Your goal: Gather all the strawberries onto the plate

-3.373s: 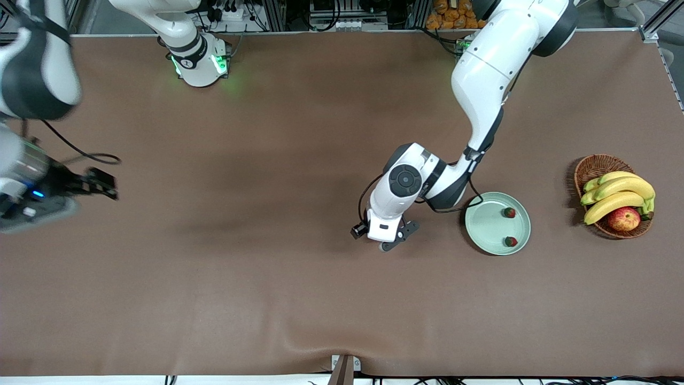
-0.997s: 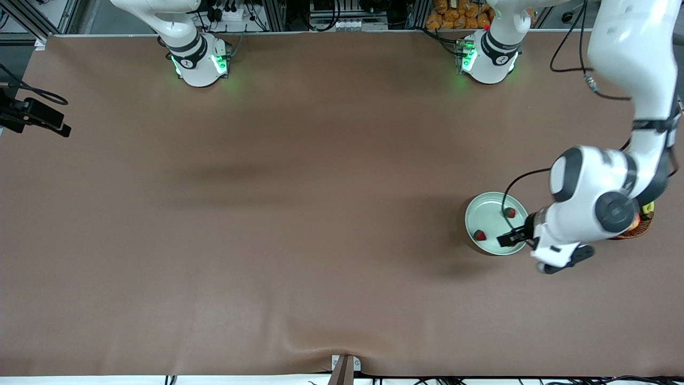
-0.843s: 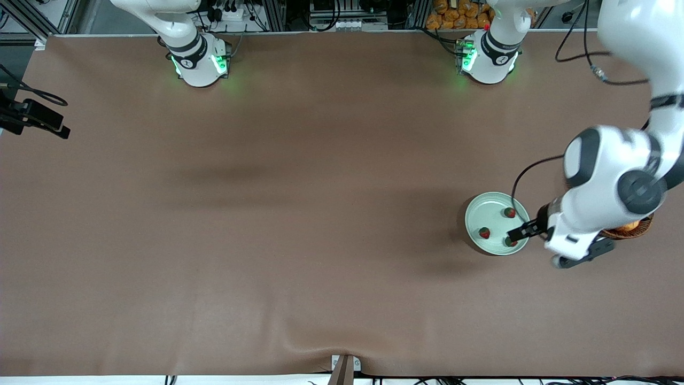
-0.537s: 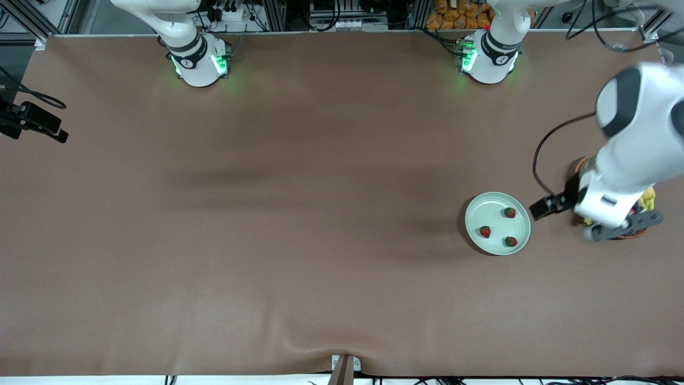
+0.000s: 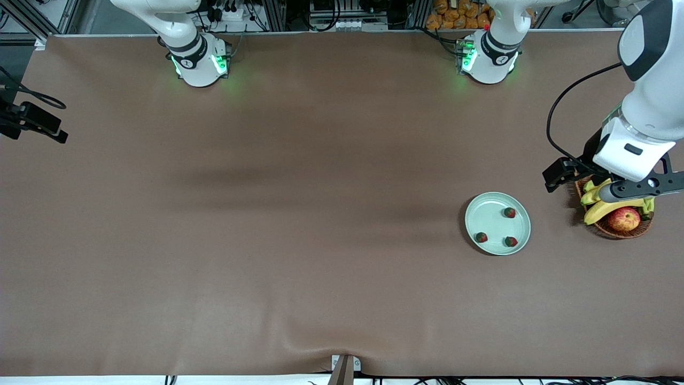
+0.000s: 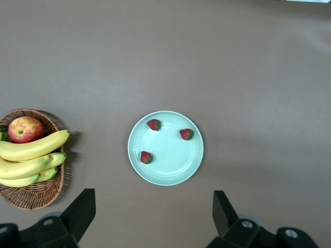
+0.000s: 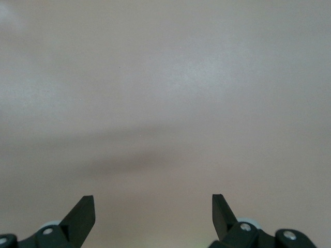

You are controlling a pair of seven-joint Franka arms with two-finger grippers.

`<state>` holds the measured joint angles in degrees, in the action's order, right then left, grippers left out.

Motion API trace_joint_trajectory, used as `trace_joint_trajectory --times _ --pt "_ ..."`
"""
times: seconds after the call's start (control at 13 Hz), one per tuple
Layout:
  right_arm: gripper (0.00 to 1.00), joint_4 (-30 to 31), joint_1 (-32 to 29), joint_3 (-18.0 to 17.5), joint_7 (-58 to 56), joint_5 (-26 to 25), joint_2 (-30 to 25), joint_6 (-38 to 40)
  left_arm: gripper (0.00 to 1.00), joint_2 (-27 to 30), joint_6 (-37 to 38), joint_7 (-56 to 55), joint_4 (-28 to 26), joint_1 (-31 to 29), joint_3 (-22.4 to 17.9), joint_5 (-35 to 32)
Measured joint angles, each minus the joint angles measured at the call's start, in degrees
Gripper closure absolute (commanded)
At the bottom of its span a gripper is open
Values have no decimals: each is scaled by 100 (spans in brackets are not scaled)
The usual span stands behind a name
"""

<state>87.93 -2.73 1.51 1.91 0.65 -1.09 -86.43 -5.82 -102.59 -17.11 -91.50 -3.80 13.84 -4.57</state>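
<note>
Plate (image 5: 497, 223): pale green, round, flat on the brown desk (image 5: 299, 214) toward the left arm's end, just beside the basket (image 5: 614, 227) but apart from it.

Strawberries: three, all lying inside the plate, none touching another. One (image 5: 510, 212) sits nearest the robots' bases, close to the rim on the basket side. A second (image 5: 511, 241) lies nearer the front camera, also on the basket side. The third (image 5: 481, 237) lies near the rim on the side toward the right arm's end. The left wrist view confirms the same three berries (image 6: 153, 124) (image 6: 186, 134) (image 6: 146, 157) spread over the plate (image 6: 170, 168), with bare dish between them.

Basket: brown wicker, holding yellow bananas (image 5: 612, 206) and a red-yellow apple (image 5: 624, 218). In the left wrist view the basket (image 6: 44, 194), bananas (image 6: 31, 150) and apple (image 6: 25, 128) show beside the plate.

Left hand (image 6: 152, 219): raised in the air over the basket, fingers wide apart, holding nothing. In the front view its body (image 5: 636, 184) covers the part of the basket nearest the bases.

Right hand (image 7: 152, 217): fingers wide apart, holding nothing, over bare desk. In the front view only a dark part of it (image 5: 32, 122) shows at the edge by the right arm's end of the desk, well apart from the plate. This arm waits.
</note>
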Motion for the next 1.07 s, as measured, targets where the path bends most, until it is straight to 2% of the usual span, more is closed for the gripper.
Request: trace_joint_trajectory --times 0.38,0.54,0.69,1.07 --pt "0 -4 0 0 0 0 0 -1 0 336 659 384 28 78 -93 90" --pt "0 -6 0 0 0 0 0 -5 0 442 995 452 146 395 -473 155" --pt "0 -7 0 0 0 0 0 -5 0 458 1055 629 204 516 -691 279" --pt "0 -16 0 1 0 0 0 -5 0 419 1189 676 410 524 -738 294"
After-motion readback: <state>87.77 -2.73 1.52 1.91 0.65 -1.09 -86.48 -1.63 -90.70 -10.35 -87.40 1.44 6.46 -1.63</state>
